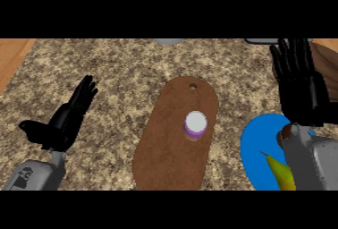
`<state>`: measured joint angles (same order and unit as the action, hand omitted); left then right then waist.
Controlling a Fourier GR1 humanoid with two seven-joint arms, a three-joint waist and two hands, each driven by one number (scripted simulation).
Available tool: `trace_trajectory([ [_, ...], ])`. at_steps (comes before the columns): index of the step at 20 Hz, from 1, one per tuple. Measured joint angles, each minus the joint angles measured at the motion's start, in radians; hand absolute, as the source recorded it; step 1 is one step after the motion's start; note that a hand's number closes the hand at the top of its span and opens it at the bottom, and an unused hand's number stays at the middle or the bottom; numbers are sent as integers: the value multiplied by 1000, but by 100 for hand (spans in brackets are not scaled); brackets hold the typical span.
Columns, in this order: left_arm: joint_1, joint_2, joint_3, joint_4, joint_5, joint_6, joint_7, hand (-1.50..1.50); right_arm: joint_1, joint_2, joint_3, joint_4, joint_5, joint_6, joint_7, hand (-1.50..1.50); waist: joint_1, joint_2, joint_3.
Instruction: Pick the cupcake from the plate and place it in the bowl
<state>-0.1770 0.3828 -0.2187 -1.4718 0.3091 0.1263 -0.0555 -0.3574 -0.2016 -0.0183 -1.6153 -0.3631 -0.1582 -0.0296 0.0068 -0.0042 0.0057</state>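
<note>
A small object, white on top with a purple band, stands upright near the middle of a long brown oval board (165,156) with a hole at its far end. To the right lies the blue plate (255,147), partly hidden by my right forearm, with a yellow-green object (281,175) over its near side. My right hand (300,85) is open, fingers straight and pointing away, beyond the plate and right of the board. At the left, well away from the board, my left hand (66,118) is open and holds nothing.
The speckled stone counter (119,67) ends in a wooden strip (13,56) at the far left. A brown rounded object (327,60) sits behind my right hand. A grey object (169,41) and a dark one (259,41) peek in at the far edge.
</note>
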Motion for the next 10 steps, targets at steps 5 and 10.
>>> trace_trajectory([
  [5,3,-12,7,-6,-33,43,5,0,124,-127,101,30,41,205,39,150,-8,3,-4],
  [10,24,-37,1,-12,-51,93,23,0,259,-266,105,55,252,181,-80,-150,-36,-2,-6],
])
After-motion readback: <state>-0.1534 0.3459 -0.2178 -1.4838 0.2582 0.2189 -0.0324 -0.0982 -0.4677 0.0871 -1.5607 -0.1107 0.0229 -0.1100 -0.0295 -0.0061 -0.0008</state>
